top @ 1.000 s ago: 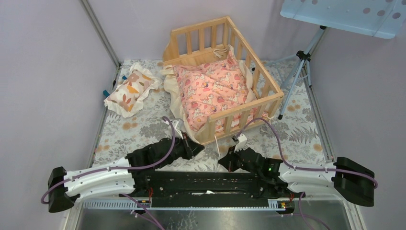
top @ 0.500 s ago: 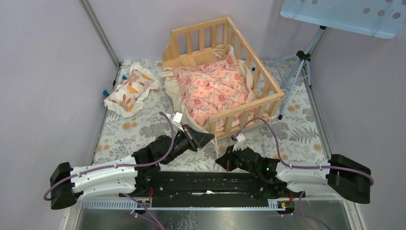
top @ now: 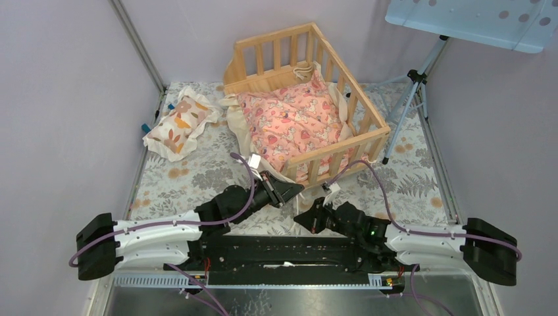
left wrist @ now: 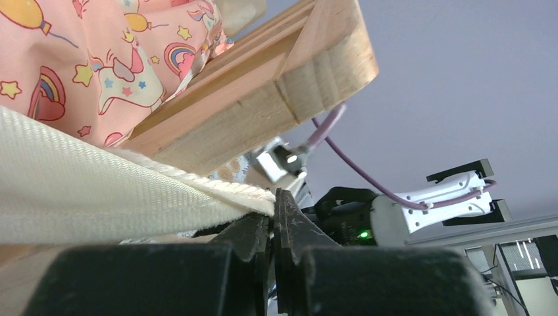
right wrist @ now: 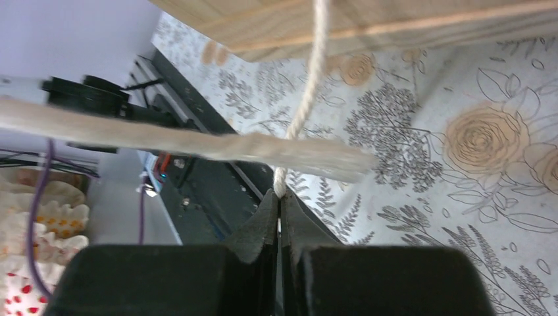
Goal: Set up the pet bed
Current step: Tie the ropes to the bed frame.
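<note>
The pet bed (top: 342, 146) is a light wood frame with slatted rails at the back middle of the table. The pink patterned cushion (top: 289, 122) lies inside it, its cream edge spilling over the open left side. My left gripper (top: 299, 189) is at the bed's near left corner, shut on the cushion's cream corded edge (left wrist: 197, 194), just under the wood rail (left wrist: 276, 99). My right gripper (top: 297, 218) is just below and in front of that corner, shut on a thin white string (right wrist: 309, 92) that hangs from the frame (right wrist: 368, 20).
A small cream pillow with orange leaves (top: 181, 125) lies at the back left on the floral cloth (top: 197, 178). A tripod (top: 411, 99) stands right of the bed under a blue panel (top: 474, 20). Purple walls close in on both sides.
My left gripper has moved right and away from me to the bed's near left corner, carrying the cushion's cream edge. My right gripper has shifted slightly left, still on the string.
</note>
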Tool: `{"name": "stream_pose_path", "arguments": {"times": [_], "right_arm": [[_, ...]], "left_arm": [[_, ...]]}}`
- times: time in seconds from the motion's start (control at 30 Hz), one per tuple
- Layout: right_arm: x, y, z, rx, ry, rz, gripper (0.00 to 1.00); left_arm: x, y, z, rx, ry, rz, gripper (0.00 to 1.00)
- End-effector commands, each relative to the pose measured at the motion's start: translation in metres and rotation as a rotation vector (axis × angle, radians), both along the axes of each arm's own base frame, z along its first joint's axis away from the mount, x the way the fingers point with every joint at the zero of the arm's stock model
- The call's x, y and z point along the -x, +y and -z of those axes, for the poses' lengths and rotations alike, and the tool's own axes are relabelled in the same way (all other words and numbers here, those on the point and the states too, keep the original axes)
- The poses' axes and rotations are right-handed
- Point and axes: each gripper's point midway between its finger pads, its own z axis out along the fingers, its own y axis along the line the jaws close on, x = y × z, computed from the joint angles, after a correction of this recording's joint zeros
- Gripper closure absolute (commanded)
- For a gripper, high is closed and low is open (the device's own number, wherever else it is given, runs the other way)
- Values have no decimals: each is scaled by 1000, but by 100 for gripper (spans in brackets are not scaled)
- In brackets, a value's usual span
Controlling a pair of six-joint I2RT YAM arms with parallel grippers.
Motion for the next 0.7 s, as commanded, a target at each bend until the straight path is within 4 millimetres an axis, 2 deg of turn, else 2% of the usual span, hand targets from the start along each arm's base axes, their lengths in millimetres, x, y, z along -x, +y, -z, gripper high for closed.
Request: {"name": "stream_pose_path", "arguments": {"times": [0.0,0.2,0.53,0.67], "right_arm": [[6,1,-26,-98,9,-5,100],[10,-6,-40,-126,17,-3,100],[30,-8,-34,-122,81,-85,100],[30,-7,-38,-147,86,-83,100]], "left_arm": [[12,-8,-5,24,-44,72,100],[16,-9,24,-87,-41,96,100],[22,0,68,-252,-39,83,100],[25,8,82,-292,-26,67,100]]}}
